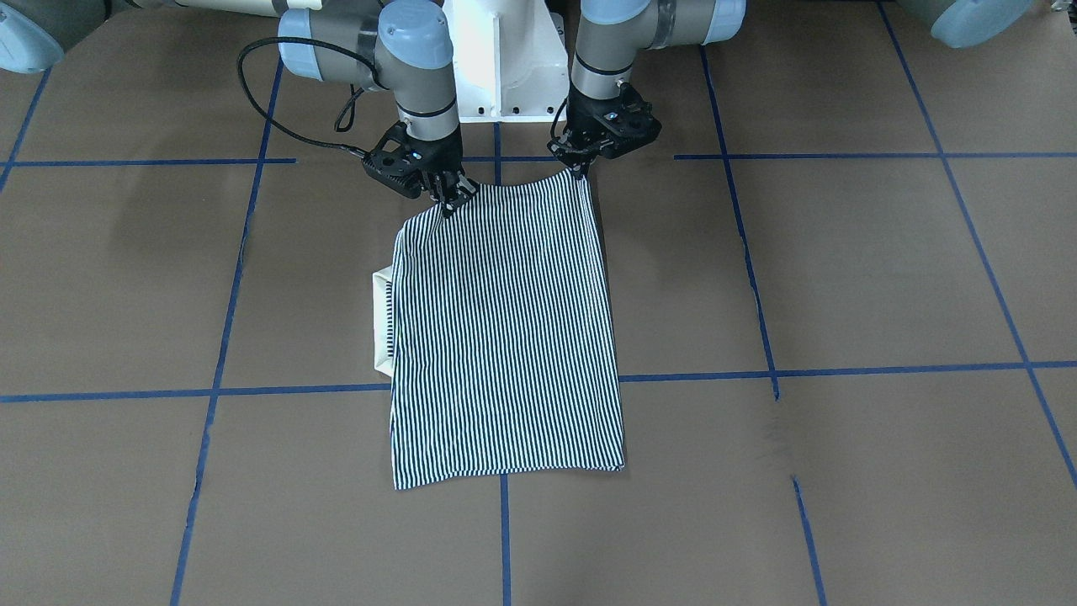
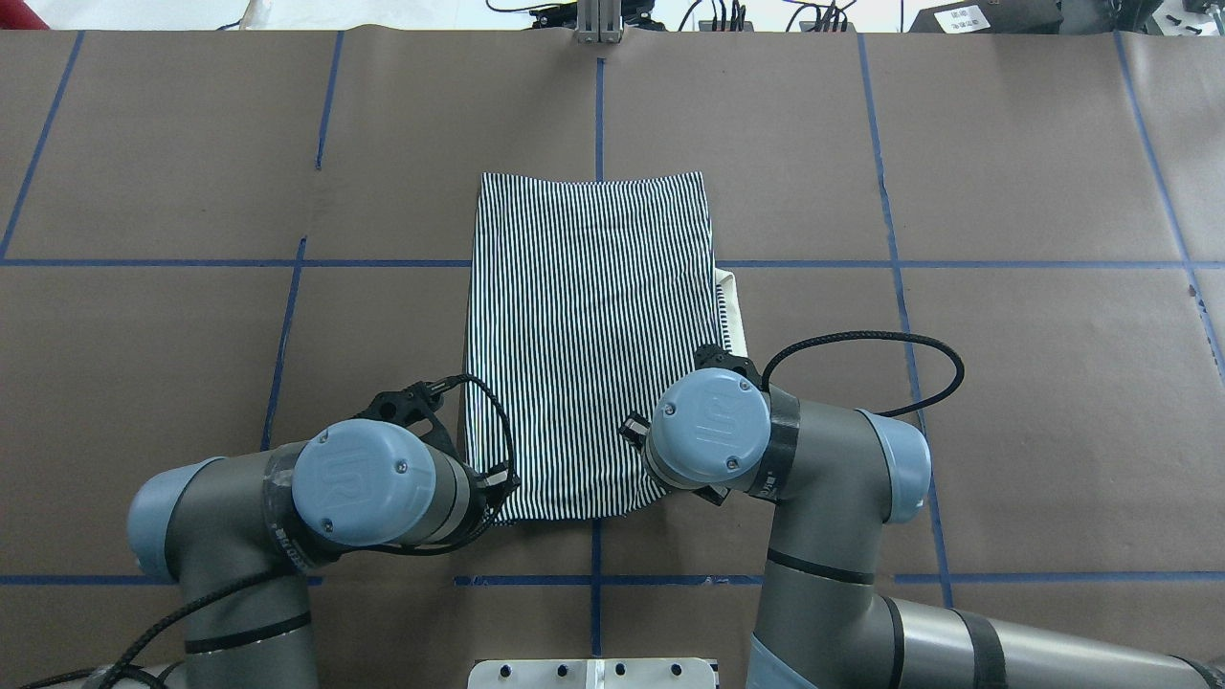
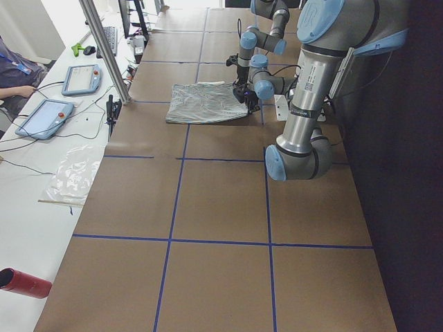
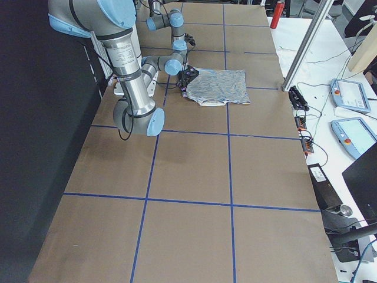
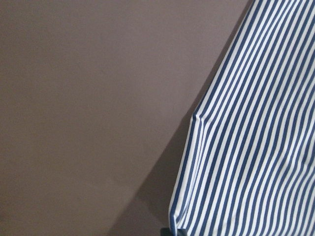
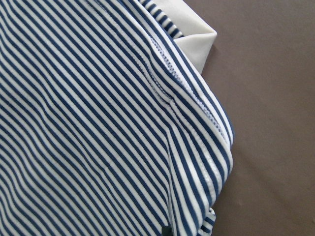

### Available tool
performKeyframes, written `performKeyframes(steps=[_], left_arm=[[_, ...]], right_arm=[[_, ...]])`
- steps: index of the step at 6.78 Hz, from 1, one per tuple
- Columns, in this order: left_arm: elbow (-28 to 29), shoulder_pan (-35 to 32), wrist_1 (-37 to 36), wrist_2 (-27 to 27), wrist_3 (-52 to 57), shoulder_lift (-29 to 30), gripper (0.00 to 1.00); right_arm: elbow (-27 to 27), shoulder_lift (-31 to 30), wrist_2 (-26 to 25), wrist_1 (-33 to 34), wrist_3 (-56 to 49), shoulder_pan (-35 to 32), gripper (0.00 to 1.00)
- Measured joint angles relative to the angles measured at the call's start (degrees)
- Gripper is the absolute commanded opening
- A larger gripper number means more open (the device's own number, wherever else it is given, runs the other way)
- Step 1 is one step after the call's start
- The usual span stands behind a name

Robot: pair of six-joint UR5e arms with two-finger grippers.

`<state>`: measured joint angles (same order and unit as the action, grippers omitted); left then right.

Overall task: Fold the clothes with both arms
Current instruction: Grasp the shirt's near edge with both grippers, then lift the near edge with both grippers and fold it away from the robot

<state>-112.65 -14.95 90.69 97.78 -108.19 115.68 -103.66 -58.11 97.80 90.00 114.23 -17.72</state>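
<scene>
Nearly flat shirt [image 1: 505,337] (grippers [image 1: 444,202] [image 1: 580,172] at corners)

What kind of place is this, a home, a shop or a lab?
Most likely a robotics lab: a paper-covered table marked with a blue tape grid, a jointed left arm and right arm at a striped shirt, and control tablets on a side bench.

One shirt [image 1: 505,337], two arms [image 1: 425,101] [image 1: 602,63]

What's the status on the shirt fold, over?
Left tool shut on striped shirt, one near corner; right tool shut on the other. Shirt folded flat, near edge lifted, cream collar poking out on robot's right. Nothing seen in the way.
</scene>
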Motion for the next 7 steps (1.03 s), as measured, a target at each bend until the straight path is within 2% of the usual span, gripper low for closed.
performKeyframes(steps=[3,5,7], left_arm=[[-6.19,4.89,-0.18,0.01,-0.36,-4.72,0.00],[-9.06,5.35,-0.39,0.14,-0.32,-6.83,0.00],[-8.90,4.55,-0.75,0.14,0.07,-4.52,0.00]], right_arm=[[-8.13,-3.98,0.05,0.05,0.06,4.43,0.00],[-8.82,-4.41,-0.16,0.04,-0.18,5.06,0.00],[-8.22,-3.72,-0.38,-0.30,-2.93,2.67,0.00]])
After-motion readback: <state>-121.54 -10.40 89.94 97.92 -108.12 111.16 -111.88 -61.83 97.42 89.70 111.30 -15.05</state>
